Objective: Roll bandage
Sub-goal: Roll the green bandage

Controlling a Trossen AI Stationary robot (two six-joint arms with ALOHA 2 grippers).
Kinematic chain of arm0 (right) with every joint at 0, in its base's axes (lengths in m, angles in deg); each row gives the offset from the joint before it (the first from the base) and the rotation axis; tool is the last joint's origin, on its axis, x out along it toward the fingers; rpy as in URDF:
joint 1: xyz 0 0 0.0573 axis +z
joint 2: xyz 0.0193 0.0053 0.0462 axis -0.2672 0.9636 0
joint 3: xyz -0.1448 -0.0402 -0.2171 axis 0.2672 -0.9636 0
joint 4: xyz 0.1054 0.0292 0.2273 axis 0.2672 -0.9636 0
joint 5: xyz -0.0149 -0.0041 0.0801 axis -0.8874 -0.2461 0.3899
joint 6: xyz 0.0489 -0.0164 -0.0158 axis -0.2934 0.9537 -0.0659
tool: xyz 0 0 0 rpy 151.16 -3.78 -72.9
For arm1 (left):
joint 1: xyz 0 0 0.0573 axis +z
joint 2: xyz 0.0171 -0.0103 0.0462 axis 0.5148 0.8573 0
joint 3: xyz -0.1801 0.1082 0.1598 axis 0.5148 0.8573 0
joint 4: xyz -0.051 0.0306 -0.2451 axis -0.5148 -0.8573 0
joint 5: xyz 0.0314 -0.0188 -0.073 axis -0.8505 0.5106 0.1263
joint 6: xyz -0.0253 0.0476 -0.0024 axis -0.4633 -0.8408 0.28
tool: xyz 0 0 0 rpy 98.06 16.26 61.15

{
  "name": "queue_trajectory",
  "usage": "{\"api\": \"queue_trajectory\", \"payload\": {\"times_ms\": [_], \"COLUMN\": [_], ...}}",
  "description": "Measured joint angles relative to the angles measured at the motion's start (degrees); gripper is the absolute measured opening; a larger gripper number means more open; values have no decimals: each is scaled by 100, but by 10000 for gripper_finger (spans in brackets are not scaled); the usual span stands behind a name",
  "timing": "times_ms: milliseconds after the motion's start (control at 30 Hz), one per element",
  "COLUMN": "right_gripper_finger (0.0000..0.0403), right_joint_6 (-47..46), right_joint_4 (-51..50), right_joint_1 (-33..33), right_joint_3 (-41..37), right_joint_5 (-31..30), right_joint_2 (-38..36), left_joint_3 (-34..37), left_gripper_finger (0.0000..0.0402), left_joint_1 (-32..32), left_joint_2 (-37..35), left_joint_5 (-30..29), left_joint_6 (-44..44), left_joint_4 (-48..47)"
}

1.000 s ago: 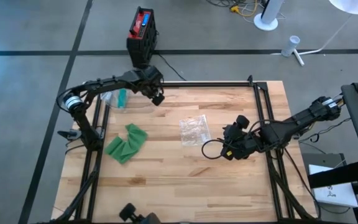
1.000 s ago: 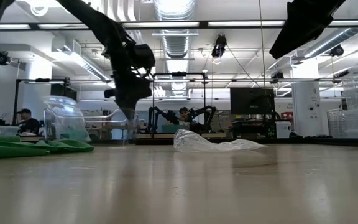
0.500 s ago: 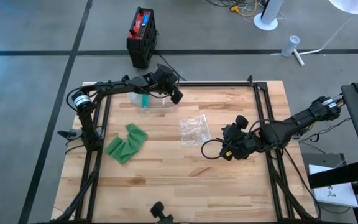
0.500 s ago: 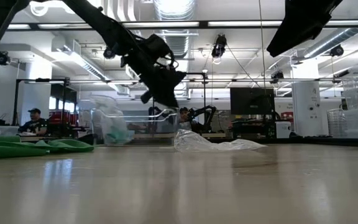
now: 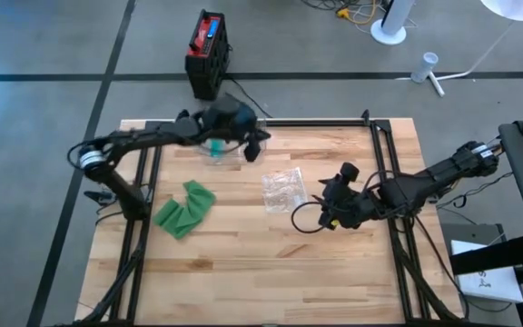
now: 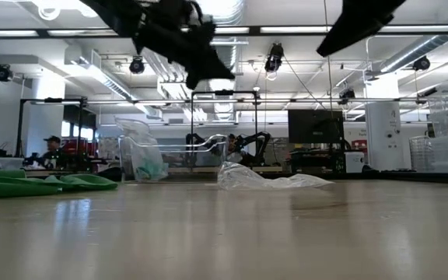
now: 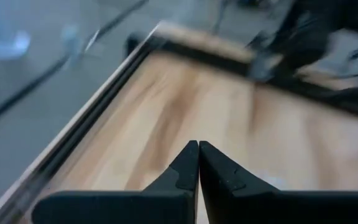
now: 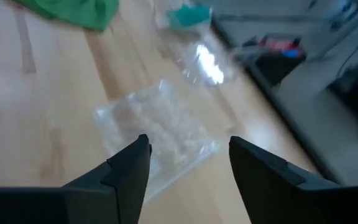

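Observation:
A crumpled green bandage (image 5: 184,209) lies flat on the wooden table at its left side; it also shows in the low view (image 6: 37,184) and the right wrist view (image 8: 73,11). My left gripper (image 5: 254,150) is shut and empty (image 7: 198,155). It is raised above the table near the far edge (image 6: 212,70), just right of a clear plastic container (image 5: 218,148). My right gripper (image 5: 327,211) is open and empty (image 8: 188,162). It hovers at the table's right side and points toward a clear plastic bag (image 5: 284,189).
The clear container (image 6: 169,159) stands at the far edge with something teal inside. The clear bag (image 8: 157,134) lies flat near the table's middle. Black frame rails (image 5: 379,154) run along the far, left and right sides. Bare wood lies toward the near edge.
My left gripper has swept along the far edge toward the table's right, then risen. The clear container has slid along the table toward the right with it and now stands still. My right gripper has shifted slightly toward the plastic bag.

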Motion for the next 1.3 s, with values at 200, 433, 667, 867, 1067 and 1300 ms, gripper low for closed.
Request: {"api": "queue_trajectory", "payload": {"times_ms": [200,433,667,867,1067,1300], "right_gripper_finger": [187,147,95,56,26,6], "right_joint_6": [2229,3550,2973,2431,2279,2983], "right_joint_4": [1067,2323,3271,4059,4505,4390], "right_joint_1": [-144,-993,-1804,-1690,-1516,-1476], "right_joint_3": [-15,-495,-1435,-2509,-3272,-3734], "right_joint_5": [88,2098,2914,2976,3080,3081], "right_joint_2": [0,-574,-1583,-2614,-3778,-4904], "left_joint_3": [1448,2995,3880,4108,3969,3627], "left_gripper_finger": [1,6,5,6,4,5], "left_joint_1": [-791,-1362,-1477,-1490,-1459,-1451], "left_joint_2": [-1092,-1947,-2248,-2164,-2093,-2091], "left_joint_5": [3,-74,-68,-68,-87,-711], "left_joint_6": [-12,76,297,214,-141,-538], "left_joint_4": [2044,4096,4554,4776,4833,4773]}}
